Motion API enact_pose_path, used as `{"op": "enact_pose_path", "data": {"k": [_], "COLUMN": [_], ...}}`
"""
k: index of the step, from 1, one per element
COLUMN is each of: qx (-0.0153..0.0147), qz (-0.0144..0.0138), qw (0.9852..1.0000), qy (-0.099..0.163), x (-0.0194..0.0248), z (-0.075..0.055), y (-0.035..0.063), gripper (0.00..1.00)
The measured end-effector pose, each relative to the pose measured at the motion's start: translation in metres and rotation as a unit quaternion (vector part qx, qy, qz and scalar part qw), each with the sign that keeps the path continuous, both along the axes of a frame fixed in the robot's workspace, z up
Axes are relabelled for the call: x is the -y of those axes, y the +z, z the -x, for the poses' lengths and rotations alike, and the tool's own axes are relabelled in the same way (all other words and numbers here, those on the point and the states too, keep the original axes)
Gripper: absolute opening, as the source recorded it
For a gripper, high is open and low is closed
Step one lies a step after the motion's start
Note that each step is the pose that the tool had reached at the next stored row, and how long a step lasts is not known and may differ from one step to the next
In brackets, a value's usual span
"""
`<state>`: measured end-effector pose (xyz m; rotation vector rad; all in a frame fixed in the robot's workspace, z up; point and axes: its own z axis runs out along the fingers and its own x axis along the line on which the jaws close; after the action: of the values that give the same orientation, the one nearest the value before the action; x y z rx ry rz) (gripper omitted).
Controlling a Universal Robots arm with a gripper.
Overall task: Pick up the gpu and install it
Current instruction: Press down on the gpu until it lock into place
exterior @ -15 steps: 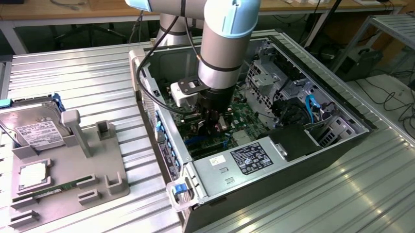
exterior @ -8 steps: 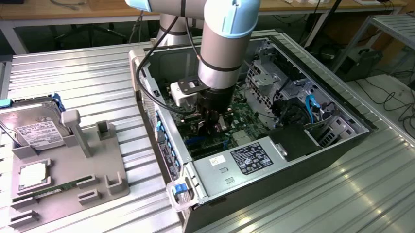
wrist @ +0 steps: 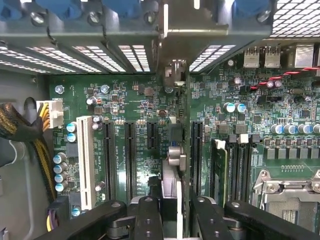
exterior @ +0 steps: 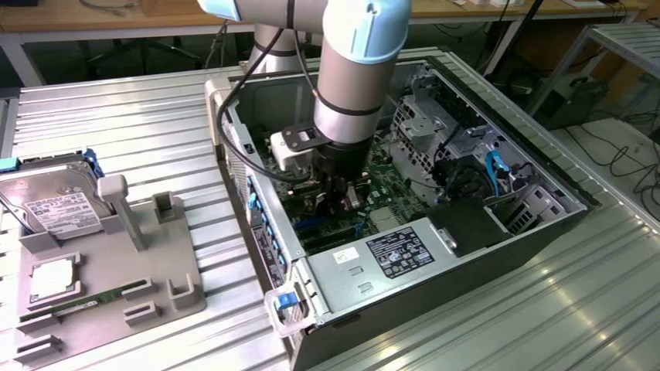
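Observation:
In the wrist view the gpu (wrist: 174,165) appears edge-on as a slim upright card, its silver end bracket (wrist: 175,30) against the case's rear slot openings. My gripper (wrist: 176,220) is shut on it, with a black finger (wrist: 147,220) on each side. The card stands over the green motherboard (wrist: 140,115), between two black expansion slots (wrist: 131,160). I cannot tell whether it touches a slot. In the exterior view my gripper (exterior: 341,197) reaches down into the open PC case (exterior: 536,193) over the motherboard (exterior: 397,189).
A silver power supply (exterior: 397,251) fills the case's near end, and drive cages with blue cables (exterior: 495,170) lie at the exterior view's right. A grey fixture tray (exterior: 154,263) at the exterior view's left carries a hard drive (exterior: 57,205), a RAM stick (exterior: 88,303) and a processor (exterior: 52,280).

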<state>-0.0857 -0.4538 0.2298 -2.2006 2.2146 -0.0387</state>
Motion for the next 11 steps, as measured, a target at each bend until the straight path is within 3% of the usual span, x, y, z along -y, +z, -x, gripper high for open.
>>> {"op": "enact_pose_path", "data": {"k": [11], "qx": [-0.0001], "qz": [0.0002], "qw": [1.0], "qy": [0.0], "x": [0.0], "z": [0.0], "y": [-0.004], "gripper": [0.28]}}
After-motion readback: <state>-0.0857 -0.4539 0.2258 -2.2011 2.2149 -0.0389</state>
